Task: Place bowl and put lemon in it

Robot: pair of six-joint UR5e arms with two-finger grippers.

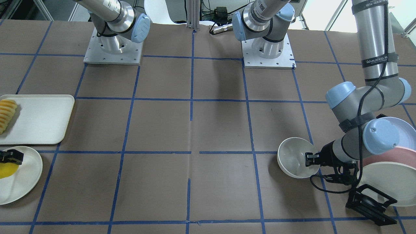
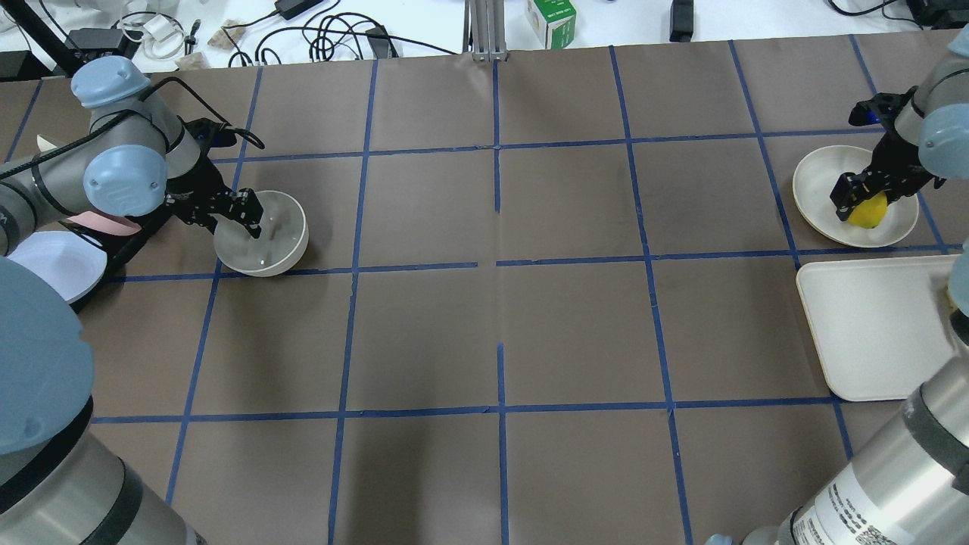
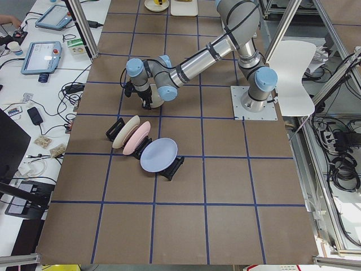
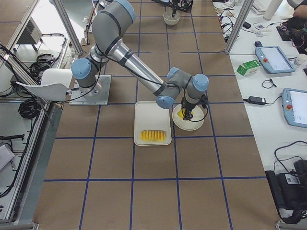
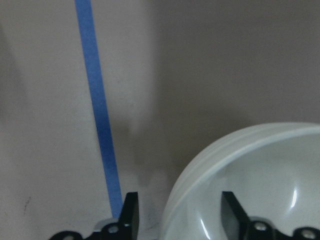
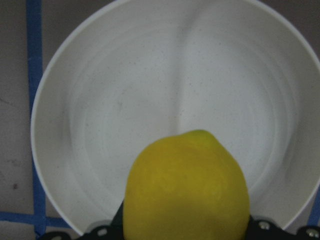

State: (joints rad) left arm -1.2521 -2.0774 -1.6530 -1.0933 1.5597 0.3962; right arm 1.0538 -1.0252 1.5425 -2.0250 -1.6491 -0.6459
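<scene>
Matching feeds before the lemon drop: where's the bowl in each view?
Front-facing: bowl lower right.
Overhead: bowl left side.
Exterior left: bowl upper left, at the gripper.
Exterior right: bowl top centre.
Left wrist: bowl bottom right.
Right wrist: not in it.
Landmark: left gripper straddling its rim.

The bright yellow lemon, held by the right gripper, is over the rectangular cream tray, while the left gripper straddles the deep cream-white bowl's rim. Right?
Wrong place: the lemon in the right gripper is over the flat round cream-white plate beside the tray; the overhead exterior view shows it. The rest holds.
</scene>
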